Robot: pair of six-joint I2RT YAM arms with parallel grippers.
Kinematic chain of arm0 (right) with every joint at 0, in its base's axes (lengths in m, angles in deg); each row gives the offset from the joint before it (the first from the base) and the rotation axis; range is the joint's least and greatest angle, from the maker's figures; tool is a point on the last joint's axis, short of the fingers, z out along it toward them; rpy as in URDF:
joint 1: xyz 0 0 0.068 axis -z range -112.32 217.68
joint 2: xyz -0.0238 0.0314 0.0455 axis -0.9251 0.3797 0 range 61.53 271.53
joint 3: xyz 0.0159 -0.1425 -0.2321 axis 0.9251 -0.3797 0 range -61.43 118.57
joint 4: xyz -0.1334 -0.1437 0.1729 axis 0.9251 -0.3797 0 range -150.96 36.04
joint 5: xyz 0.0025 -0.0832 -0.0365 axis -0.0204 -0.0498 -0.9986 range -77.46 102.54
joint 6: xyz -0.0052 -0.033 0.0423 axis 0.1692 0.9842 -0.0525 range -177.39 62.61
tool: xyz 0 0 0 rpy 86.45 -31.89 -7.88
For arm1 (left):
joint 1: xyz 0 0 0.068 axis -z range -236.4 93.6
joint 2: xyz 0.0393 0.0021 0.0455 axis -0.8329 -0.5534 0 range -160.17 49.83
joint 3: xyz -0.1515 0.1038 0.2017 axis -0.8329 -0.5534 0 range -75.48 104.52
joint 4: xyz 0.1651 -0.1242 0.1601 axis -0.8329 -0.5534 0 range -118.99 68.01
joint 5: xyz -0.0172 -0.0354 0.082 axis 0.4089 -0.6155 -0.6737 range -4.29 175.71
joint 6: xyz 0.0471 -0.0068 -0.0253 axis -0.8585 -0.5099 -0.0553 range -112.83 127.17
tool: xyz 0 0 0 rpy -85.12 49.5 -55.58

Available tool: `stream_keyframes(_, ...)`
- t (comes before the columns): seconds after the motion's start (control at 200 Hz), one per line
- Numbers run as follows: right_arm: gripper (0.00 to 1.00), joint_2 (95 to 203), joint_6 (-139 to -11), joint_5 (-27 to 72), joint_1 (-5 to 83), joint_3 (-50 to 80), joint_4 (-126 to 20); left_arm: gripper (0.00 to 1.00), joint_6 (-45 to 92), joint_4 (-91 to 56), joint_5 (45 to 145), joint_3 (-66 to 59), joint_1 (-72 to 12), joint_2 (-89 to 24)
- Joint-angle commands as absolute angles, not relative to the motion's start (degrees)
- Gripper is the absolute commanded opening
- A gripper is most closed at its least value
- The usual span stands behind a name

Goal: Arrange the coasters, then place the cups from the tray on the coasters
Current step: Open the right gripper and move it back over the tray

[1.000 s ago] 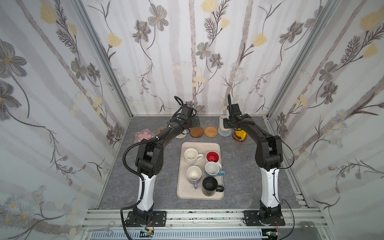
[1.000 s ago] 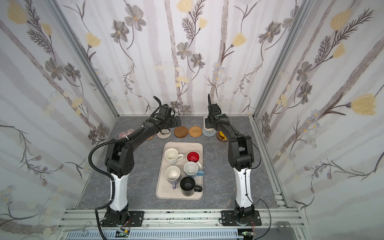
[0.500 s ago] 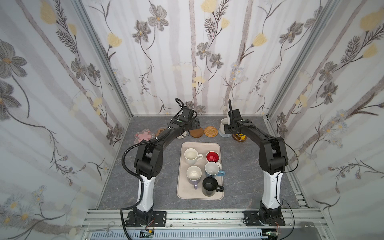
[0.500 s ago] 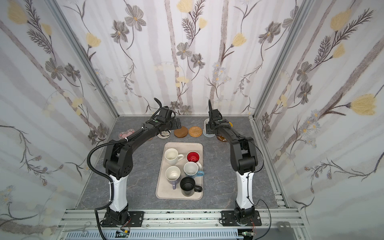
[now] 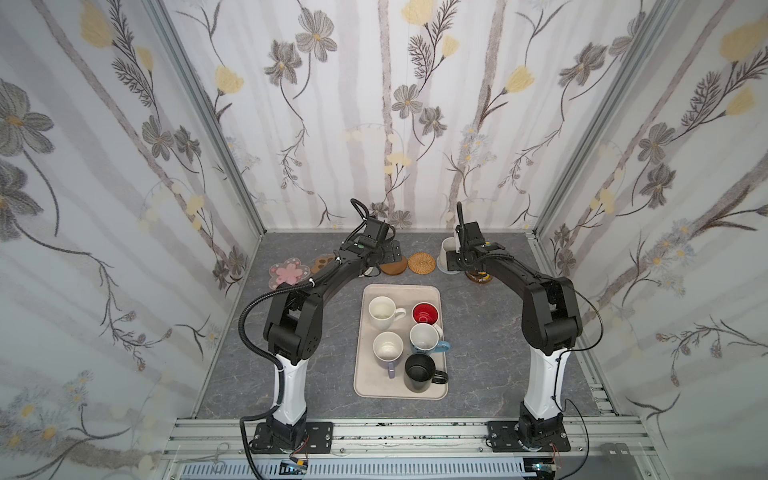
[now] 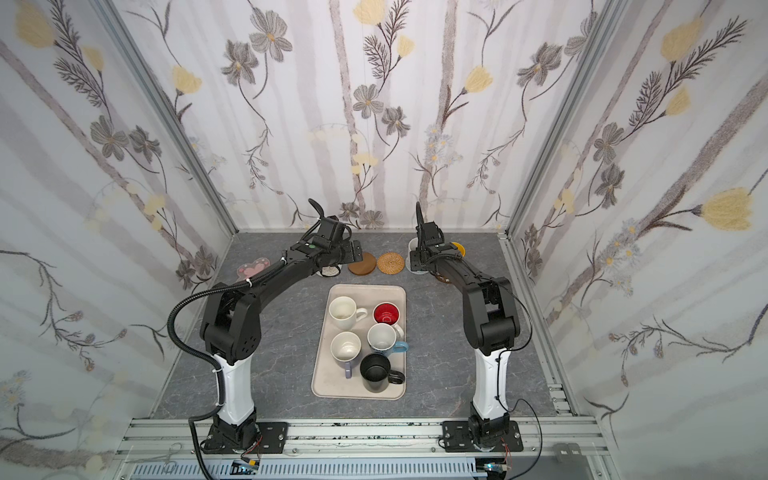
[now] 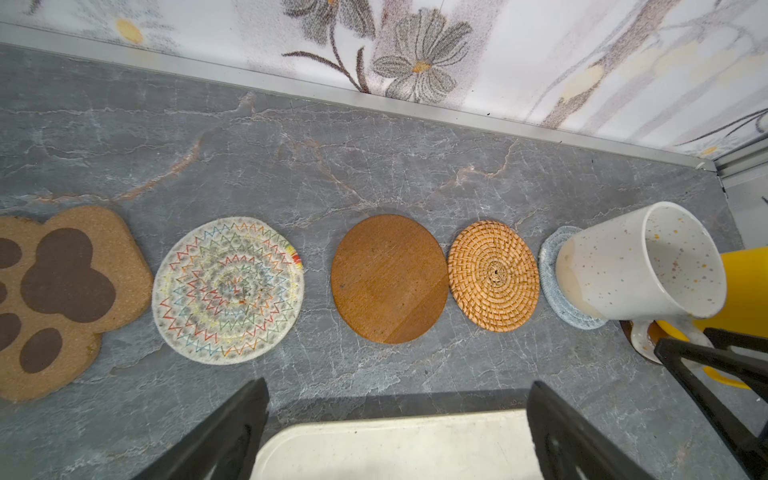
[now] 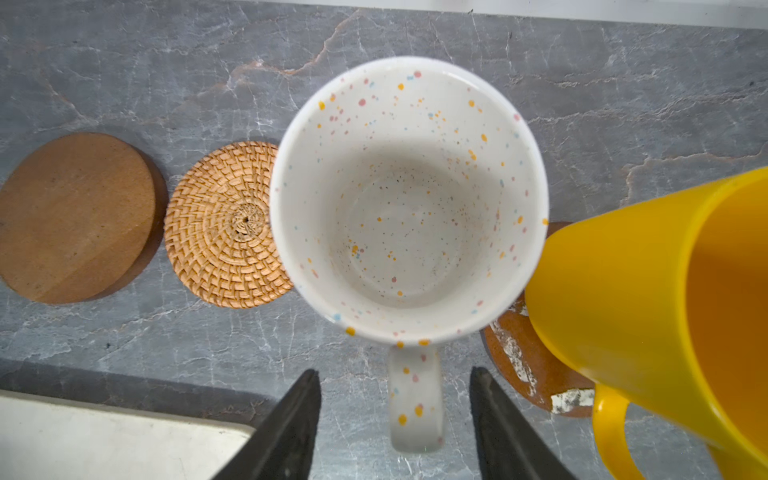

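The right gripper (image 8: 395, 371) is hanging with jaws parted on either side of the speckled white ceramic mug's (image 8: 407, 199) handle, not touching it. The mug is sitting upright on the grey-blue round woven coaster (image 7: 552, 266). The left gripper (image 7: 399, 386) is hovering wide open, empty.

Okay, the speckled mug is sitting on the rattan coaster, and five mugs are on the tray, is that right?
Not quite. The speckled mug stands on the grey-blue coaster, not on the rattan coaster beside it, which is bare. The left wrist view shows this. Five mugs on the tray is right.
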State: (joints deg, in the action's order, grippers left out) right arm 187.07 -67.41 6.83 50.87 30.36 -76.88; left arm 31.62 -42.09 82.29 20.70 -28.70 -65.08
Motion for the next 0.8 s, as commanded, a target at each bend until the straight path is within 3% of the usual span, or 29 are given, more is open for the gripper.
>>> stream_keyframes(0.0, 0.66, 185.61, -67.85, 6.88, 50.70, 30.38, -74.87, 1.00, 32.40, -41.94, 81.23, 20.20, -28.71, -63.42)
stream_keyframes(0.18, 0.73, 182.54, -66.94, 5.02, 49.47, 30.18, -75.36, 1.00, 32.06, -41.94, 80.35, 18.36, -28.70, -60.54)
stream_keyframes(0.545, 0.70, 176.97, -58.86, 5.98, 42.71, 28.58, -76.26, 1.00, 32.14, -41.94, 80.44, 12.53, -28.71, -53.89)
stream_keyframes(0.794, 0.67, 175.23, -50.60, 12.69, 36.70, 28.06, -79.82, 1.00, 34.02, -41.95, 82.92, 6.76, -29.21, -48.08)
